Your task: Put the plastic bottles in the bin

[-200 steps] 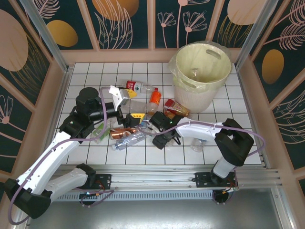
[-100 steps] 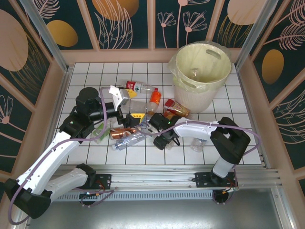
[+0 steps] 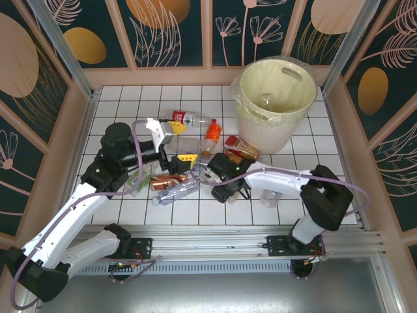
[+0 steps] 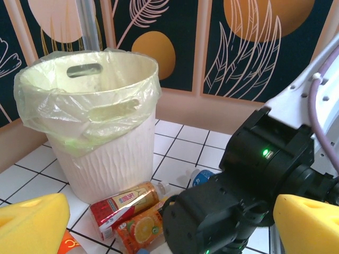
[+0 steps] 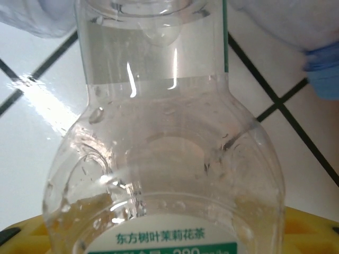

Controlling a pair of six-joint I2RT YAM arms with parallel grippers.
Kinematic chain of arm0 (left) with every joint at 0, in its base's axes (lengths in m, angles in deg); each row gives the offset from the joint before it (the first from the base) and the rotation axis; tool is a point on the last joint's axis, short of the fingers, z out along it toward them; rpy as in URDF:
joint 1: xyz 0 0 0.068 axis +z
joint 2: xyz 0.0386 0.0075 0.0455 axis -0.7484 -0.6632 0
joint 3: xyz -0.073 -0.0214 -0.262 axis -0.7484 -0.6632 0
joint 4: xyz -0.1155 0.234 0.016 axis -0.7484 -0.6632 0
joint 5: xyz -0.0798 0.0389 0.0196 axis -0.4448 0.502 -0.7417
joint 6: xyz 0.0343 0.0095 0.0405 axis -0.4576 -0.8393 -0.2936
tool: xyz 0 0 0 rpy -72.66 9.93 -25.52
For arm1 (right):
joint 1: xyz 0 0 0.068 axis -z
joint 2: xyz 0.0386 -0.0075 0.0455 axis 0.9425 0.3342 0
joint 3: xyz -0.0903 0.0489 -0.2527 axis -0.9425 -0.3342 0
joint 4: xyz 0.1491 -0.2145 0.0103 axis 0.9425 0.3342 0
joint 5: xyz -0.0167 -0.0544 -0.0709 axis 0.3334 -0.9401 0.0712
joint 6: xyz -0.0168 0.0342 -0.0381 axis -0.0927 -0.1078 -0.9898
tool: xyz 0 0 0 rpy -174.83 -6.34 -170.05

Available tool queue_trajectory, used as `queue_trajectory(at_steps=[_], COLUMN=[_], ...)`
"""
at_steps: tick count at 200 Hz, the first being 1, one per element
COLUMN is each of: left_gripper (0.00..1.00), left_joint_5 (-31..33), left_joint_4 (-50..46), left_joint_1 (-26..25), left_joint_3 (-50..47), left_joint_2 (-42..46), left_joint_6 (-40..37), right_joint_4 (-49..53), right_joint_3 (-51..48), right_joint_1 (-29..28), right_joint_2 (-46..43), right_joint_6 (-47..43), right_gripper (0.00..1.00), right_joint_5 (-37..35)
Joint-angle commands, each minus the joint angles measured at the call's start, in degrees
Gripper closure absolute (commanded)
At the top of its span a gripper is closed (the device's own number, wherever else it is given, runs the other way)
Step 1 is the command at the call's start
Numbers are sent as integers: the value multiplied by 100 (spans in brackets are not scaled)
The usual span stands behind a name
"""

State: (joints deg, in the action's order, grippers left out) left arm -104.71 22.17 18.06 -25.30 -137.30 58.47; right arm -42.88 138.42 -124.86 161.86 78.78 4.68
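Several plastic bottles lie in a heap on the white tiles: a red-labelled one [image 3: 186, 118], an orange one [image 3: 210, 134], a brown one [image 3: 166, 181] and a clear one [image 3: 174, 193]. The pale-yellow bin [image 3: 273, 134] with its clear liner stands at the back right. My right gripper [image 3: 225, 179] is down in the heap. Its yellow pads [image 5: 310, 230] press both sides of a clear green-labelled bottle [image 5: 164, 159]. My left gripper [image 3: 174, 147] hovers open above the heap's left side, with nothing between its yellow pads [image 4: 32, 222].
From the left wrist, the bin [image 4: 106, 159] stands behind a red-labelled bottle [image 4: 124, 203], an orange-labelled bottle [image 4: 143, 227] and a blue-labelled bottle [image 4: 204, 176]. The right arm's black wrist [image 4: 254, 185] blocks the foreground. Another clear bottle [image 3: 269, 195] lies under the right forearm. Wooden walls fence the tiles.
The right gripper's jaws have closed in on the clear bottle while its arm shifted a little. The left gripper has barely moved, staying open.
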Motion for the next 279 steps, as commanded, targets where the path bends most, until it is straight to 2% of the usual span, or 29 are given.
queue_trajectory(at_steps=[1, 56, 125, 168, 214, 234, 251, 279], left_gripper=[1, 1, 1, 1, 1, 1, 1, 1], left_joint_5=[-68, -178, -408, -170, 134, 218, 302, 365], left_joint_4=[474, 1301, 2396, 2469, 2429, 2200, 2079, 1906], left_joint_1=[-19, -19, -19, -19, -20, -19, -19, -19], left_joint_3=[-95, -369, -724, -774, -795, -728, -695, -649], left_joint_2=[56, 30, -80, -45, -14, -14, -6, -31], left_joint_6=[251, 875, 1711, 1766, 1745, 1564, 1456, 1328], right_joint_4=[-221, -1086, -1775, -2037, -2261, -1998, -1530, -884], right_joint_3=[-189, -349, 668, 1484, 2236, 2760, 3312, 3893], right_joint_1=[107, 640, 1390, 1648, 2046, 2275, 2770, 3418], right_joint_2=[-553, -1667, -2204, -2117, -1905, -1637, -1313, -913], right_joint_6=[273, 613, 370, 91, -167, -165, -121, 53], right_gripper=[41, 42, 42, 42, 43, 44, 46, 46], right_joint_5=[251, 844, 1682, 1634, 1143, 740, 352, 384])
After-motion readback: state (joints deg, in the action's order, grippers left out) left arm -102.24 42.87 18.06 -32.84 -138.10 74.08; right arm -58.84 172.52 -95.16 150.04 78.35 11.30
